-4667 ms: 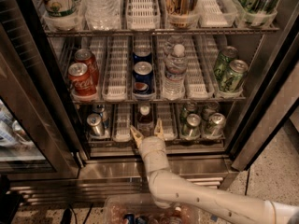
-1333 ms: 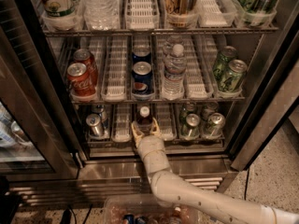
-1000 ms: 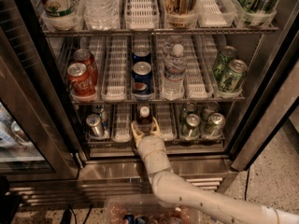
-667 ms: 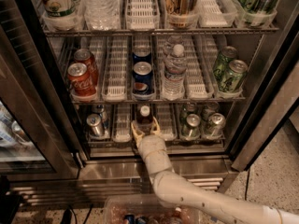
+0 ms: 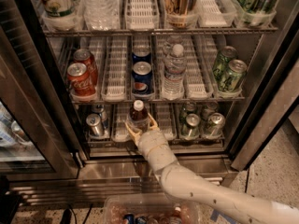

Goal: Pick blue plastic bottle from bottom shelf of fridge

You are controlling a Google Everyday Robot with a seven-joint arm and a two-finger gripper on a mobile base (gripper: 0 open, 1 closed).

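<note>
The blue plastic bottle (image 5: 138, 117), dark-bodied with a white cap, is held upright above the middle lane of the bottom shelf (image 5: 201, 143) of the fridge (image 5: 261, 101). My gripper (image 5: 140, 127) reaches in from below on the white arm. It is closed on the bottle. One yellow-tipped finger (image 5: 129, 134) lies left of the bottle's base and the other is to its right. The bottle's lower part sits between them, partly hidden by the gripper's wrist.
Silver cans (image 5: 95, 123) stand left of the bottle and more cans (image 5: 201, 122) right of it. The rack above holds Coke cans (image 5: 80, 76), Pepsi cans (image 5: 141, 73), a clear water bottle (image 5: 174, 71) and green cans (image 5: 229, 71). The open glass door (image 5: 28, 106) is at left. A clear bin (image 5: 149, 211) sits below.
My gripper has closed on the bottle and lifted it. Over the last second it has moved up a little.
</note>
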